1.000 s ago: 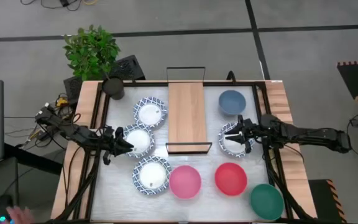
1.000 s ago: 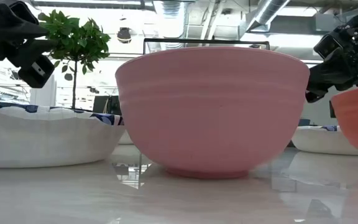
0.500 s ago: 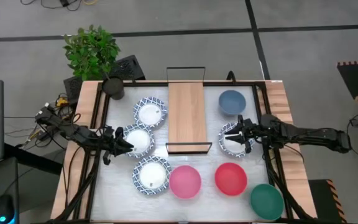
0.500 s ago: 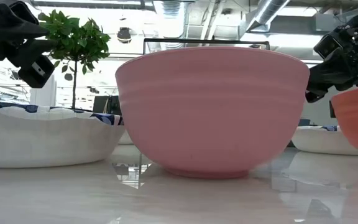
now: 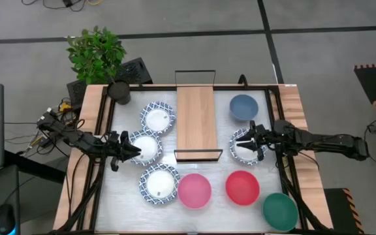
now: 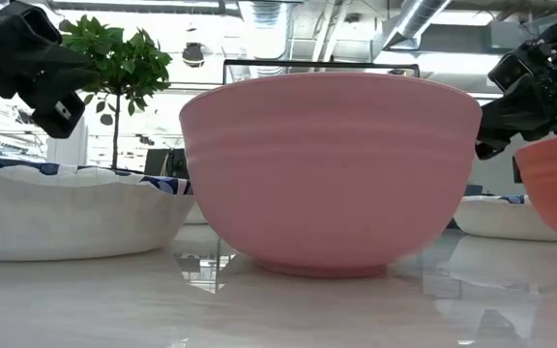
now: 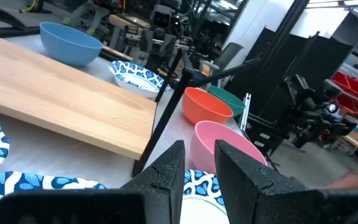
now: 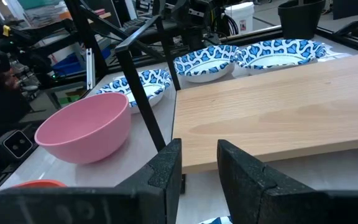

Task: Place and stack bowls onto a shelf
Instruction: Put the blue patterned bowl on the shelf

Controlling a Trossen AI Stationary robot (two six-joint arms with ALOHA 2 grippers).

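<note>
Left gripper (image 5: 131, 151) hangs over the left-hand rim of the middle patterned bowl (image 5: 145, 146) by the table's left edge, and on my wrist feed its fingers (image 7: 166, 174) stand a narrow gap apart with nothing between them. Right gripper (image 5: 241, 143) sits the same way over the patterned bowl on the right (image 5: 247, 148), fingers (image 8: 166, 168) slightly parted and empty.

Between my two arms lies the shelf (image 5: 195, 119), a light-wood board running from the far edge toward the middle of the table (image 5: 214, 209), bare on top. Its black wire frame (image 5: 198, 154) stands at the near end of the board.

Left of the shelf I see two more patterned bowls, one (image 5: 158, 118) toward the far edge and one (image 5: 160, 183) toward the near edge, each just beside the middle one. A slate-blue bowl (image 5: 243, 108) sits right of the shelf near the far edge. Along the near edge are the pink bowl (image 5: 194, 190), the red bowl (image 5: 242, 187) and, at the near right corner, the dark green bowl (image 5: 280, 211). A small dark pot (image 5: 119, 91) stands at the far left corner, with the plant (image 5: 96, 53) behind it.
</note>
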